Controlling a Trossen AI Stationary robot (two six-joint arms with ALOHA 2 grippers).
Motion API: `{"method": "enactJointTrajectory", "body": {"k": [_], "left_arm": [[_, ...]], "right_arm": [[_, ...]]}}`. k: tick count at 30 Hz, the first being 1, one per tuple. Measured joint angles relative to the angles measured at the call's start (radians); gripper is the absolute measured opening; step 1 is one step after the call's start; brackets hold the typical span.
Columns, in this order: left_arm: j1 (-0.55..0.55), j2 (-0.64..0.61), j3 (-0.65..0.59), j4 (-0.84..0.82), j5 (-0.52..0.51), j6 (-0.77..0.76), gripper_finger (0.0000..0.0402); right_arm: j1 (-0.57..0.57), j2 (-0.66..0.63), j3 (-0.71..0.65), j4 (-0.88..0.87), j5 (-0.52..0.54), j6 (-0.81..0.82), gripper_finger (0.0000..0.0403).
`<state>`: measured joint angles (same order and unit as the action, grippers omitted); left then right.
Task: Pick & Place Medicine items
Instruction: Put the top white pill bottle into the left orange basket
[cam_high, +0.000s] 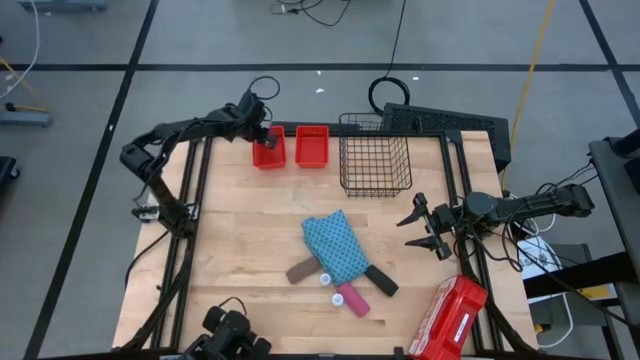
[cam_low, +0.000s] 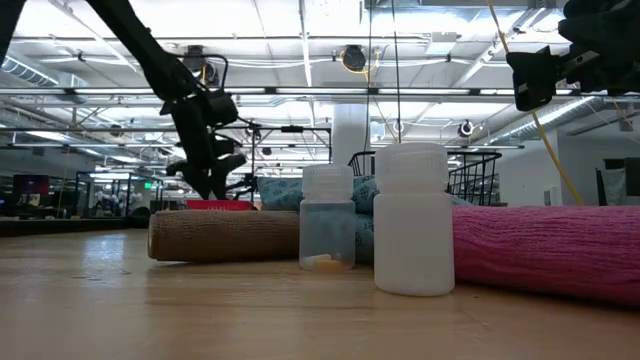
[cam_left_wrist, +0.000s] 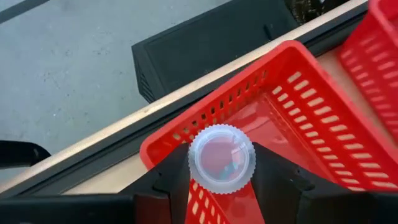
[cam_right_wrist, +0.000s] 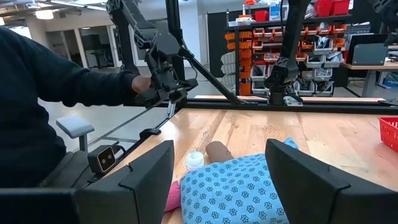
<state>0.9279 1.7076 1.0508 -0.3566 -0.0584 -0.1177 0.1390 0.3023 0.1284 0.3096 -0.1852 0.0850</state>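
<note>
Small white-capped vial (cam_left_wrist: 221, 158) is clamped between my left hand (cam_high: 268, 134) fingers (cam_left_wrist: 283, 180), cap facing up at the wrist cam, held right over the left red bin (cam_left_wrist: 298, 118) at the bench's far edge. Second red bin (cam_high: 311, 146) sits just beside it, wire basket (cam_high: 376, 158) next along.

Rest of the meds are mid-bench w/ the blue patterned cloth (cam_high: 334, 247): brown rolled bandage (cam_high: 302, 269) touching its left-front edge, black rolled bandage (cam_high: 381, 281) at its right-front, two white-capped vials (cam_high: 325, 279) & pink tube (cam_high: 353, 298) just in front.

My right hand (cam_high: 428, 229) hovers above the bench's right side, fingers apart, nothing in it. Red case (cam_high: 449, 318) lies at front-right corner. A person's dark sleeve (cam_right_wrist: 56, 81) shows beyond the bench.
</note>
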Motion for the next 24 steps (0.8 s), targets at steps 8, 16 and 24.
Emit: {"method": "enactJointTrajectory", "body": {"k": [8,16,24], "left_arm": [[-0.010,0.039,0.001,0.038,-0.003,0.006,0.0145],[-0.010,0.041,0.001,0.031,-0.013,0.013,0.0185],[-0.010,0.037,0.000,-0.008,-0.059,0.014,0.0207]], "right_arm": [[0.000,0.000,0.000,0.000,0.000,0.000,0.0242],[0.000,0.000,0.000,0.000,0.000,0.000,0.0242],[0.000,0.000,0.000,0.000,0.000,0.000,0.0242]]}}
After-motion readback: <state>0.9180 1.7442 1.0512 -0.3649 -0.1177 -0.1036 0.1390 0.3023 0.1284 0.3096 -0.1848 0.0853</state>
